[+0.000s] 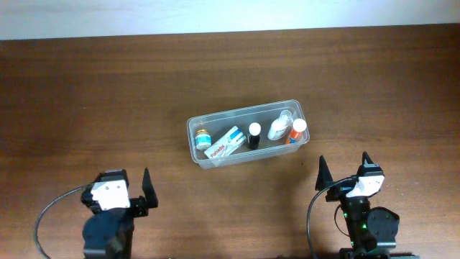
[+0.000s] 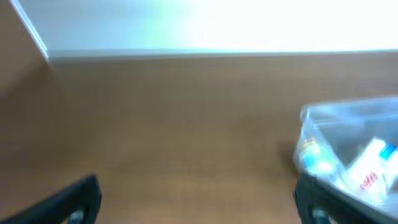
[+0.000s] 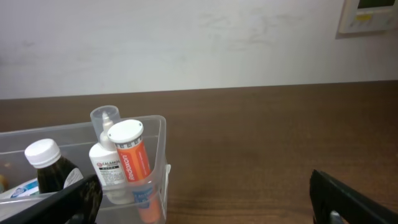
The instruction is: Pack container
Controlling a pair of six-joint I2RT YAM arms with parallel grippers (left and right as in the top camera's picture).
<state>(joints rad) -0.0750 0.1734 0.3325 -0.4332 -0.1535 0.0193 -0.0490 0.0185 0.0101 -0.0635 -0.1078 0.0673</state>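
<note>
The clear plastic container [image 1: 192, 137] sits mid-table and holds a small jar [image 1: 203, 137], a white and blue box [image 1: 224, 142], a dark bottle with a white cap [image 1: 254, 135], a white bottle [image 1: 278, 128] and an orange tube [image 1: 297, 131]. My left gripper [image 1: 147, 193] is open and empty at the near left, apart from the container. My right gripper [image 1: 343, 171] is open and empty at the near right. The right wrist view shows the container's end wall [image 3: 160, 134], the orange tube [image 3: 132, 158] and the white bottle [image 3: 107, 163]. The left wrist view shows the container [image 2: 323, 121], blurred.
The brown wooden table [image 1: 86, 108] runs to a pale wall at the back. Cables trail from both arm bases at the near edge.
</note>
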